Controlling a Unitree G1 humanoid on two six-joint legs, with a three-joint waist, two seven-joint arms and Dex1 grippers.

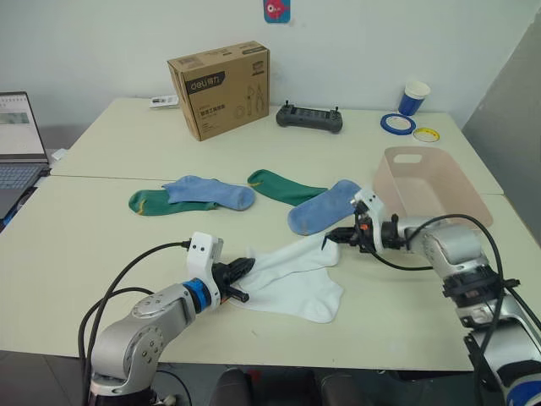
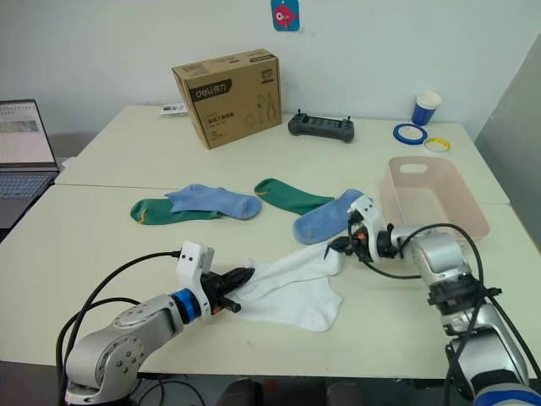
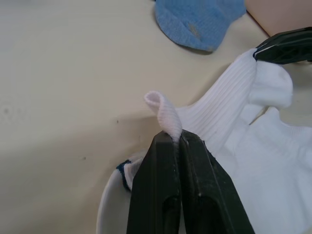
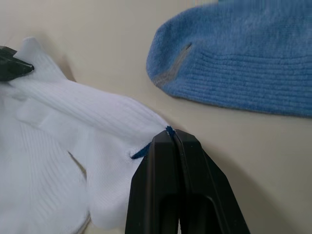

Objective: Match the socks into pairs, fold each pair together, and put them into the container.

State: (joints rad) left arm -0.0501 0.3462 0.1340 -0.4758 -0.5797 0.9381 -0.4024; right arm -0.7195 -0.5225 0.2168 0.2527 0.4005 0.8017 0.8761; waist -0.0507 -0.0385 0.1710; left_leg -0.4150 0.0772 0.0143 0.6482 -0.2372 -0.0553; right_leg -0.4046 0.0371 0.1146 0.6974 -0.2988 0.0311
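Observation:
Two white socks (image 1: 292, 283) lie overlapped near the table's front edge. My left gripper (image 1: 247, 269) is shut on one end of the upper white sock (image 3: 214, 119), and my right gripper (image 1: 331, 239) is shut on its other end (image 4: 97, 122), the sock stretched between them. A light blue sock (image 1: 319, 208) lies just behind the right gripper. Another light blue sock (image 1: 211, 193) overlaps a dark green sock (image 1: 152, 203) at centre left. A second dark green sock (image 1: 283, 186) lies in the middle. The pale pink container (image 1: 431, 182) stands at the right.
A brown cardboard box (image 1: 220, 87) and a black controller (image 1: 309, 119) sit at the back. A blue paper cup (image 1: 413, 97) and tape rolls (image 1: 397, 123) are at the back right. A laptop (image 1: 19, 139) is at the far left.

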